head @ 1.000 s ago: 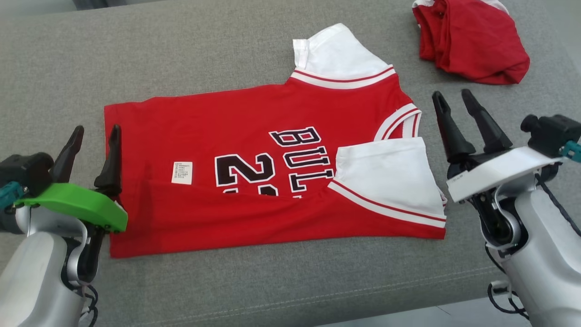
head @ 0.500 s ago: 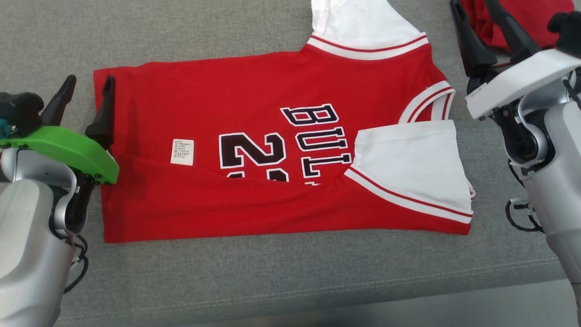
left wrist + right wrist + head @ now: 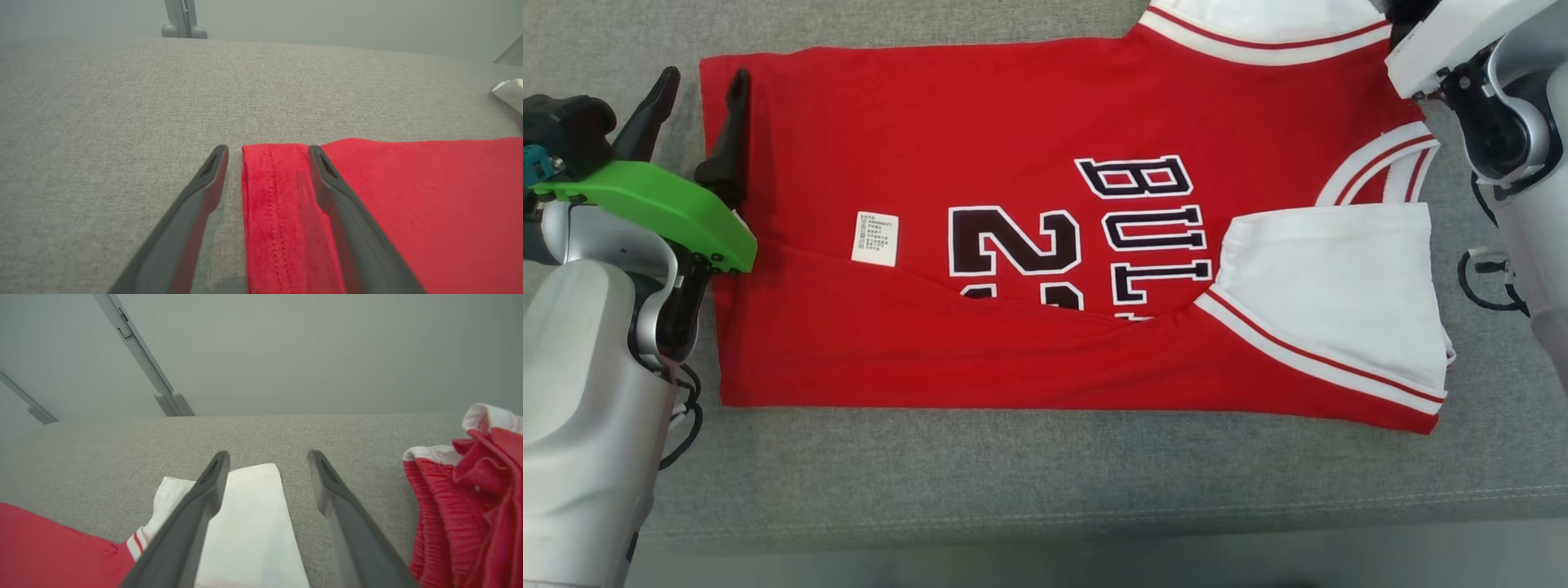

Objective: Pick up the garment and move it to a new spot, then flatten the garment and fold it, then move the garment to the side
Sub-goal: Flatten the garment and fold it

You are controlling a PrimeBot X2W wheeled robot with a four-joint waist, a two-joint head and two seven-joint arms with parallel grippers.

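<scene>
Two arms, head view: left gripper (image 3: 704, 80) sat at the far hem corner of the jersey (image 3: 1013, 122); right arm (image 3: 1503, 122) was up at the collar end.
Jersey lie: flat on the sofa (image 3: 1013, 490), long axis running left to right, hem left, collar right, near edge folded up over the lettering.
Nearer arm: left for the hem, right for the far sleeve, so each had its own end.
Head count: one jersey, one tag (image 3: 875, 238), two white sleeves, with the near sleeve (image 3: 1331, 294) folded in and the far sleeve (image 3: 1258, 12) sticking out.
Left wrist view, key relation: the hem edge ran between the fingers, one over bare sofa, one over red cloth, with the corner level with the tips.
Left jaws: wide apart, nothing held; whether the tips touched cloth, I couldn't tell.
Right wrist view: right gripper (image 3: 268, 455) was spread and empty, one finger across the far sleeve, the other over sofa.
Spare: one crumpled red garment (image 3: 449, 506), off to that view's right, apart from the sleeve.
Next, my call: pinch both far corners and fold toward the near edge.
</scene>
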